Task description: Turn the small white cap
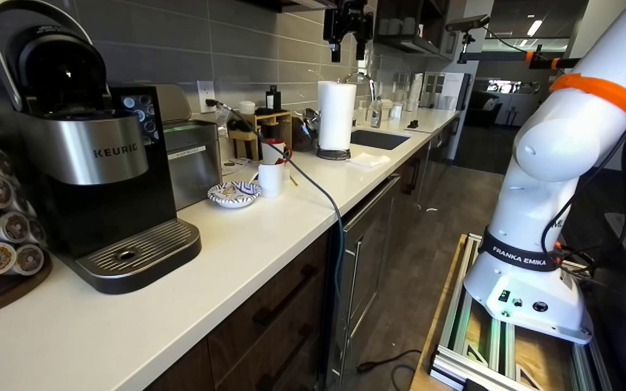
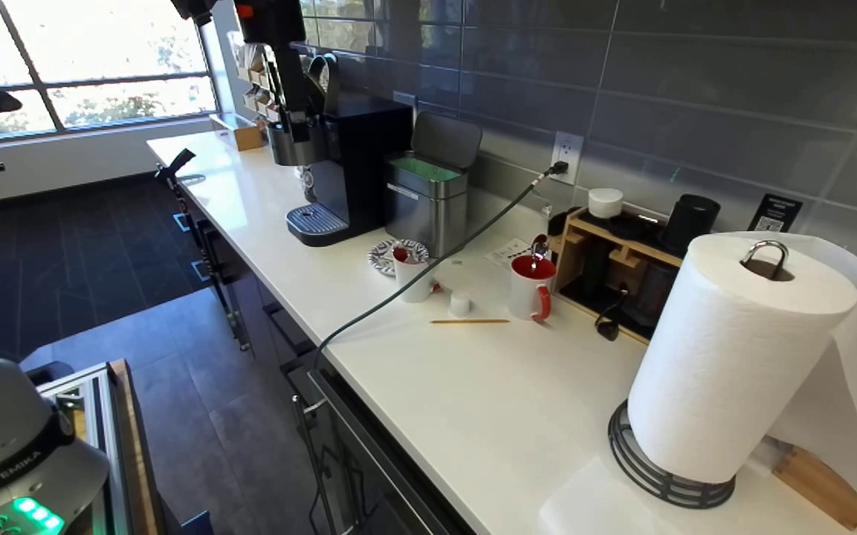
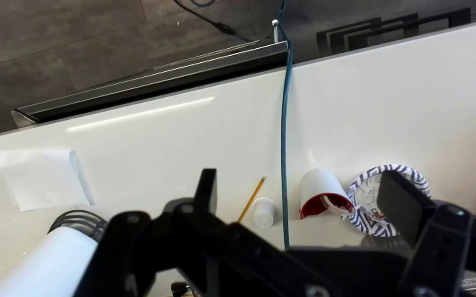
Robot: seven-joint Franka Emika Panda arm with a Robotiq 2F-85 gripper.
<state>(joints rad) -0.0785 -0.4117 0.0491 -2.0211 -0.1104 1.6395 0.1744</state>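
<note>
Above the counter (image 3: pixel 386 103), the gripper (image 3: pixel 299 187) hangs with jaws spread wide; the cap (image 3: pixel 264 212) sits between pencil (image 3: pixel 251 199) and cord (image 3: pixel 283 144).

Daylight comes through the window (image 2: pixel 123 56), burnt out to near white in an exterior view, and glares off the far end of the worktop (image 2: pixel 231 178), while the floor (image 2: pixel 86 253) lies dark. A ceiling lamp (image 1: pixel 534 28) glows in an exterior view against a dim background. The wrist view looks soft, the pincer (image 3: pixel 301 194) nearly a black silhouette (a bright streak (image 3: pixel 140 114) of reflected light slants across the worktop there).
</note>
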